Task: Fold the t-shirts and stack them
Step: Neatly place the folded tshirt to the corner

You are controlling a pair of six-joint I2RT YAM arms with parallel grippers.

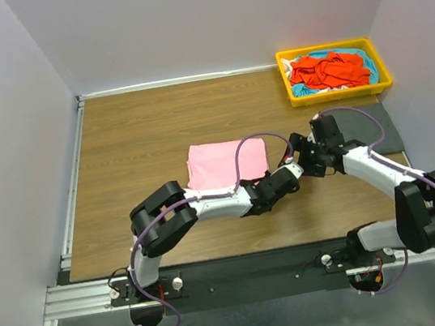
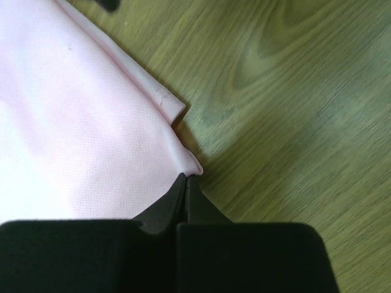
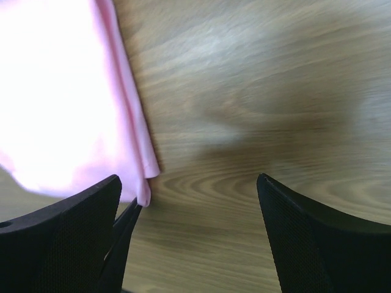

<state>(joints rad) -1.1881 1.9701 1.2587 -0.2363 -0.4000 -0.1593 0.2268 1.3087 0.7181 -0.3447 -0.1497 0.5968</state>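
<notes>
We see left arm [image 1: 207, 205] reaching right, left gripper [image 2: 186, 182] jaws pressed together; right arm [image 1: 374, 168] reaching left, right gripper [image 3: 188, 183] jaws spread wide.

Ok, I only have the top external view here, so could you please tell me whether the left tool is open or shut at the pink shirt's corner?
Observer: In the left wrist view the left tool is shut, with its tips meeting right at a corner of the pink shirt. I cannot tell whether any cloth is pinched.
Operator: Thank you. And is the right tool open?
Observer: Yes, the right tool is open, its fingers wide apart over bare table just beside the shirt's edge.
Operator: Do the folded layers line up there?
Observer: Not quite. A hemmed corner of one layer stops short of the corner at the tips.
</notes>
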